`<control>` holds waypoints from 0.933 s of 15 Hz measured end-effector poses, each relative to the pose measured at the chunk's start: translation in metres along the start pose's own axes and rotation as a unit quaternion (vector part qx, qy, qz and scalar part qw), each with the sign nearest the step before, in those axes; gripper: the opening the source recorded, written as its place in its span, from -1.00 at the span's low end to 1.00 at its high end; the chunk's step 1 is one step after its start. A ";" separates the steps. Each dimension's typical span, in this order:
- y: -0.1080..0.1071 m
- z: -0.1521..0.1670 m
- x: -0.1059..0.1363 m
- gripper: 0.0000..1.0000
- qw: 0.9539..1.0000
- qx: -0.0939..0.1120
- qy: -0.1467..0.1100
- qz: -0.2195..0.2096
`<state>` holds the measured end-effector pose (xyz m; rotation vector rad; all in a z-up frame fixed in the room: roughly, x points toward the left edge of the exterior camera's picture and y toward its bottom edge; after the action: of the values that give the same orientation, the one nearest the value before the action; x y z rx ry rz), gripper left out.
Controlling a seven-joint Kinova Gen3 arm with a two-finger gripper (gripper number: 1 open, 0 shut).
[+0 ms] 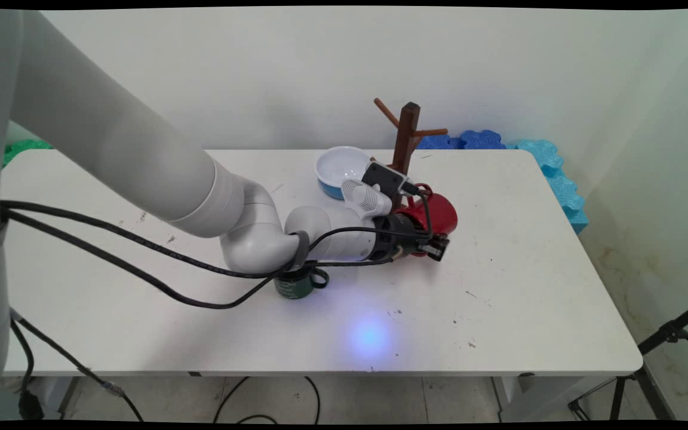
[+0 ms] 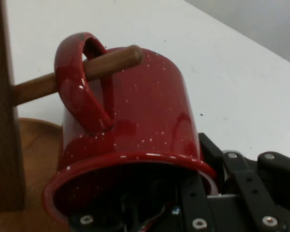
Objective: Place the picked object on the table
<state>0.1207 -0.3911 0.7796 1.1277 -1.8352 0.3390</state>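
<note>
The end effector (image 1: 433,243) grips the rim of a red mug (image 2: 135,130), one finger inside and one outside the wall. The mug's handle (image 2: 79,82) is threaded over a lower peg (image 2: 94,67) of the wooden mug stand (image 1: 407,140). The grip is not yet let go. Behind the end effector's wrist stands a green mug (image 1: 296,285); a white-and-blue bowl (image 1: 341,170) sits beside the stand on the worktop (image 1: 529,286).
</note>
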 end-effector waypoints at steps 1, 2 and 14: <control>0.001 -0.001 0.001 -1.00 1.000 -0.001 0.001 0.000; 0.001 -0.003 0.001 -1.00 1.000 -0.003 0.002 0.001; 0.024 -0.039 0.011 -1.00 0.999 -0.044 0.017 0.016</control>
<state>0.1216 -0.3601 0.8150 1.0277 -1.8219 0.2916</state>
